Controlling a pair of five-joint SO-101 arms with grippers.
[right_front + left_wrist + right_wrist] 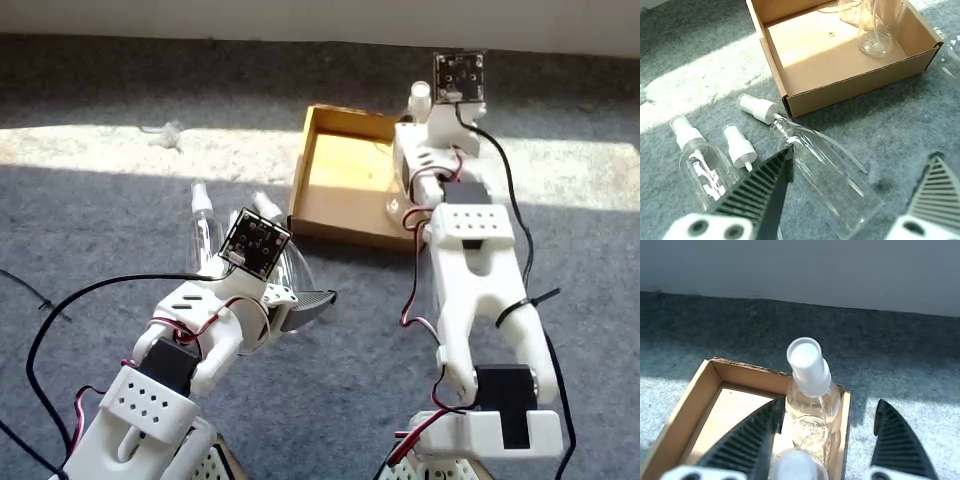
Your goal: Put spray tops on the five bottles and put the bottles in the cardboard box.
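The cardboard box (pixel 345 175) lies on the grey carpet ahead of both arms. My right gripper (pixel 822 440) hangs open over its far right corner, with a clear bottle with a white spray top (pixel 810 370) upright in the box (pixel 690 415) between the fingers. Another capped bottle (pixel 792 465) stands just below it. My left gripper (pixel 850 200) is open over a clear bottle (pixel 825 170) lying on the carpet near the box (pixel 860 80), with a spray top (pixel 757 107) at its neck. Beside it lie a capped bottle (pixel 705 165) and a loose spray top (pixel 740 147).
Two clear bottles (pixel 875 30) show in the box's far corner. A small pale object (pixel 165 133) lies on the sunlit carpet far left of the box. A pale wall runs along the back. Cables trail beside both arms.
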